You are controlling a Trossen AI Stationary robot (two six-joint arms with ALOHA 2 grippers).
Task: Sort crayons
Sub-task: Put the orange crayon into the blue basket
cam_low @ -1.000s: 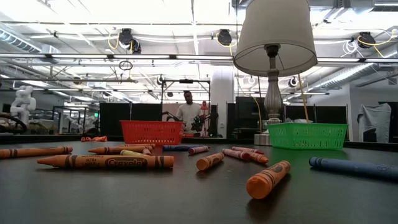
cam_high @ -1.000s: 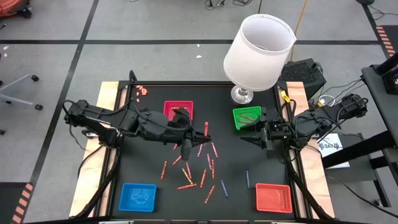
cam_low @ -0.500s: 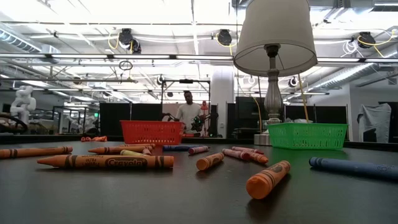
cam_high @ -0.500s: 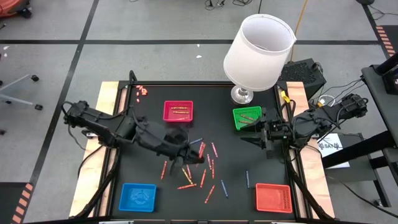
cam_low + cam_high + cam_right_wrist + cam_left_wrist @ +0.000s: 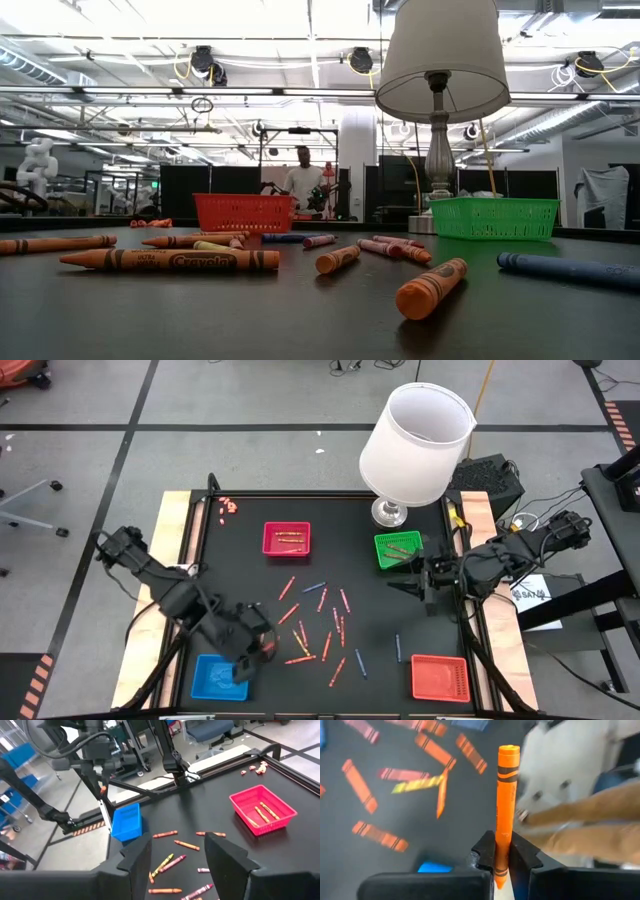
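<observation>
Jaws of your left gripper (image 5: pixel 502 862) are clamped on an orange crayon (image 5: pixel 505 805), which stands upright between the fingers above the blue tray (image 5: pixel 221 676) at the table's near left corner. Loose crayons (image 5: pixel 322 625) lie scattered mid-table; a few rest in the pink tray (image 5: pixel 286 539) and the green tray (image 5: pixel 398 548). Your right gripper (image 5: pixel 176 851) waits with jaws parted and nothing between them, just beside the green tray. Red tray (image 5: pixel 440 676) sits at the near right. White lamp (image 5: pixel 415 435) stands at the far edge.

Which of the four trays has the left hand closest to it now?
The blue tray: the left hand hangs at its edge; the other three lie farther off.
</observation>
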